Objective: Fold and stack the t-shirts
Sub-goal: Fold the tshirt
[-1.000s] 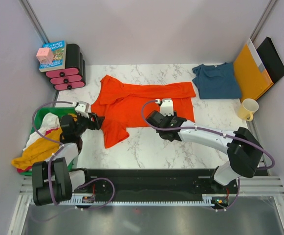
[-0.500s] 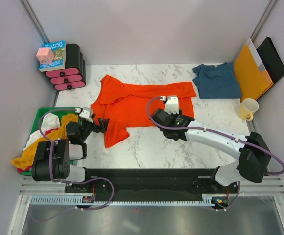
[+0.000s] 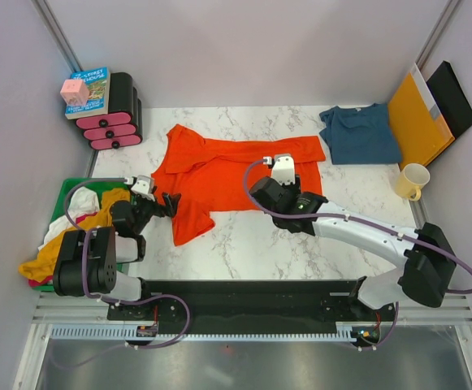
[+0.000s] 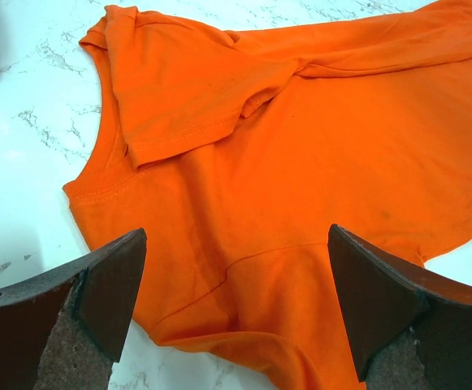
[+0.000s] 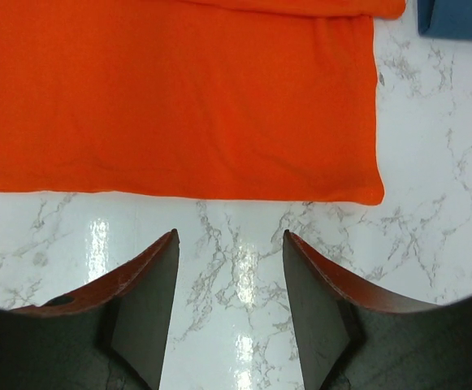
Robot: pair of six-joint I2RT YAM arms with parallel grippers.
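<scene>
The orange-red t-shirt [image 3: 219, 171] lies spread and partly rumpled on the marble table, with one flap hanging toward the near edge. The teal-blue t-shirt [image 3: 359, 134] lies folded at the back right; its corner shows in the right wrist view [image 5: 463, 16]. My left gripper [image 3: 169, 203] is open and empty, low at the left edge of the orange shirt's near flap; its jaws straddle the cloth [image 4: 244, 187]. My right gripper [image 3: 280, 211] is open and empty over bare marble, just short of the orange shirt's hem [image 5: 219, 106], left of the hem's corner.
A green bin [image 3: 67, 193] with mustard-yellow and white garments sits at the left. A yellow mug [image 3: 412, 180], an orange-yellow envelope [image 3: 418, 118] and a black panel [image 3: 453, 97] stand at the right. A book and a pink cube sit on a black-and-pink stack [image 3: 114, 118] at the back left.
My left gripper has stayed at the orange shirt's left edge. My right gripper has risen slightly. The shirts have not moved.
</scene>
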